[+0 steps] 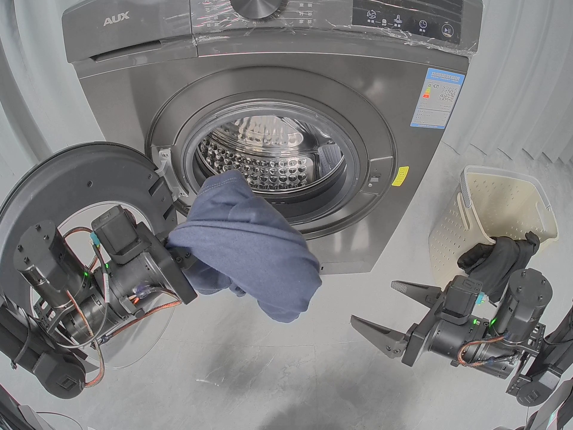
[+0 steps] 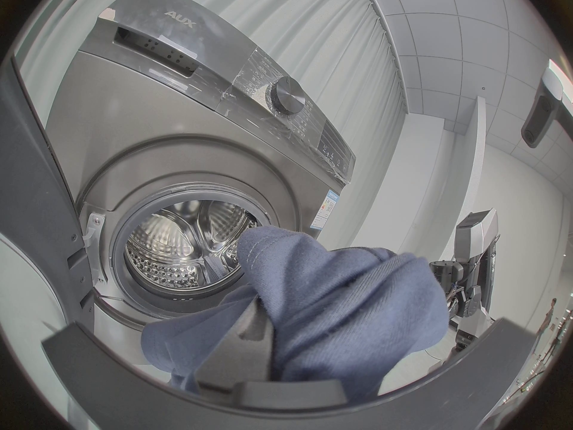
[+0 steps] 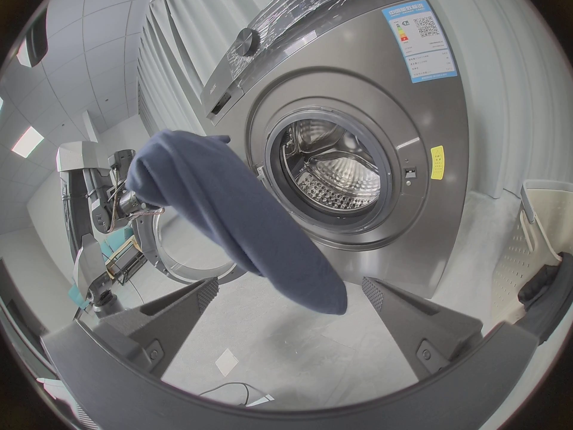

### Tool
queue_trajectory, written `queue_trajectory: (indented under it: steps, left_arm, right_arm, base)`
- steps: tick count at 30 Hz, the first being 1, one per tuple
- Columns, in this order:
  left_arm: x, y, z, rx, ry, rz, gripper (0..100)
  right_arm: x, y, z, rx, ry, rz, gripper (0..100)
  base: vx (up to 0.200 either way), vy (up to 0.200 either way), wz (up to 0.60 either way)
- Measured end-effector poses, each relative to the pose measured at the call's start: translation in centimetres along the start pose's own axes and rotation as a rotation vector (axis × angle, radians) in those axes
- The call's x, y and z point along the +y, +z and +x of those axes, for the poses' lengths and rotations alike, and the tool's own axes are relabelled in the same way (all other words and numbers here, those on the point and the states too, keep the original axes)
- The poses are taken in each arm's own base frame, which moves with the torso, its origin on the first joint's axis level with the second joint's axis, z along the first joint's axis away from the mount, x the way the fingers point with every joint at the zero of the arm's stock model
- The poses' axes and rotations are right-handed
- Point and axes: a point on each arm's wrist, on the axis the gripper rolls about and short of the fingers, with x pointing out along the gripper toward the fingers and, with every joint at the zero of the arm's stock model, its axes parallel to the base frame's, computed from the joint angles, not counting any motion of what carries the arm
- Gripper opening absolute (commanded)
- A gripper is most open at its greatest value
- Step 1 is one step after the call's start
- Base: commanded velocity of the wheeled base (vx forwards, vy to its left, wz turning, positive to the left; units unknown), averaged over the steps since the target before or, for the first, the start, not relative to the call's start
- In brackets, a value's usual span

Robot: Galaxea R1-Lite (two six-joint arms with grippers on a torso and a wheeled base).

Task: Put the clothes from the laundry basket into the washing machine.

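Left pincer [image 2: 253,338]: low at the robot's left and closed on a blue garment, whose cloth covers most of its fingers.
Blue garment [image 1: 250,246]: dark navy, soft and bunched, with a stitched hem showing in the left wrist view. It hangs in the air before the lower left rim of the machine's opening, outside the drum, with one loose end drooping towards the floor.
Right pincer [image 1: 373,303]: low at the robot's right, jaws spread wide, holding nothing, tips pointing towards the machine.
Washing machine [image 1: 382,85]: grey front-loader with a round dial on top and clear film over its panel.
Drum [image 1: 262,150]: shiny perforated steel with no clothes visible in it. The right half of the opening is unobstructed, while the garment overlaps its lower left edge in the head view.
Door [image 1: 71,174]: swung wide open to the left, behind the left arm.
Floor [image 1: 250,353]: pale grey, with bare space between the two arms.
Laundry basket [image 1: 495,198]: cream, perforated, tilted, standing on the floor right of the machine.
Black garment [image 1: 495,264]: draped over the basket's near rim, just beyond the right arm.
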Motion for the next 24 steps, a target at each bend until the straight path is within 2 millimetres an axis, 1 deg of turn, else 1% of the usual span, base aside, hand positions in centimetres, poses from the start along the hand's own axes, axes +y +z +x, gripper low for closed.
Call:
queue_trajectory:
  steps: [9,18,24]
  left_arm:
    - [-0.5,-0.5,-0.4,0.023,-0.01,0.001,0]
    - [-0.5,-0.5,-0.3,0.023,0.002,0.061,0]
    - [-0.2,-1.7,-0.3,0.069,0.021,0.051,0]
  right_arm:
    - [-0.5,0.1,0.1,-0.002,-0.018,0.004,100]
    - [-0.6,0.0,0.1,-0.001,-0.022,0.01,100]
    - [-0.5,-0.1,0.1,0.002,-0.022,0.014,100]
  base:
    - [0.0,0.0,0.0]
    - [0.0,0.0,0.0]
    - [0.0,0.0,0.0]
